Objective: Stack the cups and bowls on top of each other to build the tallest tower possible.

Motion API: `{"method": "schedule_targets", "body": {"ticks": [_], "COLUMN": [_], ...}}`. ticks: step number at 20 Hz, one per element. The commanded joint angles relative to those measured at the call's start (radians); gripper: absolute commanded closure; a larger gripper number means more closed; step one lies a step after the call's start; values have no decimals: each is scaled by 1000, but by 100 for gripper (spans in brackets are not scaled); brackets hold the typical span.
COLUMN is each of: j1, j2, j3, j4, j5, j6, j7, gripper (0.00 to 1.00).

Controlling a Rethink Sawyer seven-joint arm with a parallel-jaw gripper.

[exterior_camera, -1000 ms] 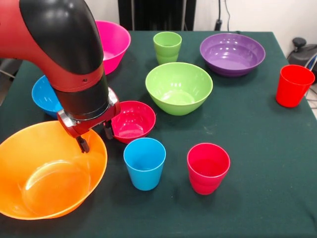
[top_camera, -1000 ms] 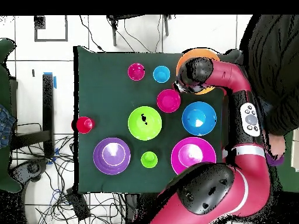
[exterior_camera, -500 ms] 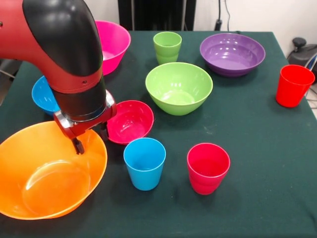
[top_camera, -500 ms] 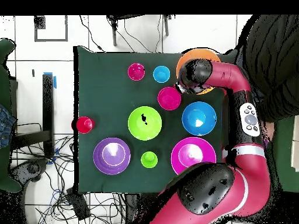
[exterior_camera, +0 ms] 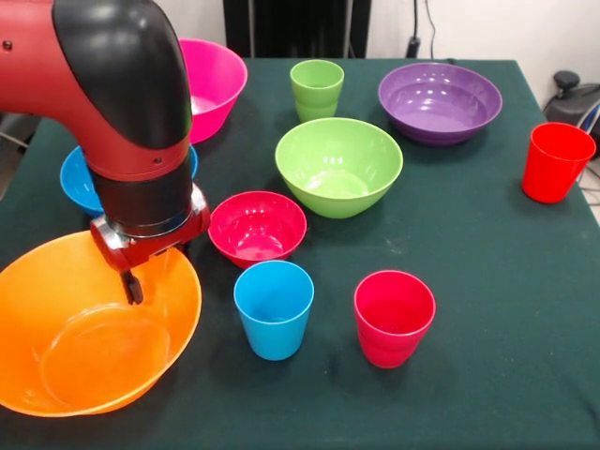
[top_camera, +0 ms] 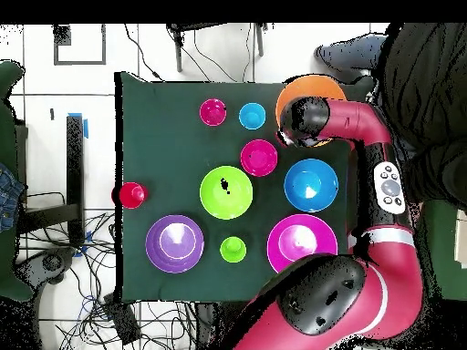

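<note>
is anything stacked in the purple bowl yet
No, the purple bowl sits empty on the table, and every other bowl and cup stands apart on its own.

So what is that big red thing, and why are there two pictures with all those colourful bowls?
It's a robot arm. One picture looks across the table at it; the other looks straight down. On the green table sit bowls and cups, all apart, nothing stacked. The arm's gripper hangs at the rim of the orange bowl, beside the small red bowl. Whether its jaws are pinching that rim is hard to tell. The dark shape at the overhead picture's edge is a person.
</note>
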Motion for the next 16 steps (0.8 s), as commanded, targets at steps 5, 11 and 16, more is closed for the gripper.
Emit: {"method": "schedule_targets", "body": {"ticks": [5,11,16], "j1": [-17,-18,9], "j2": [-52,-152,-253], "j3": [-40,-57,-81], "j4": [226,370,419], "j5": [-60,-54,-56], "j6": [-156,-185,-179], "j7": [-107,-90,-54], "gripper": [100,100,100]}}
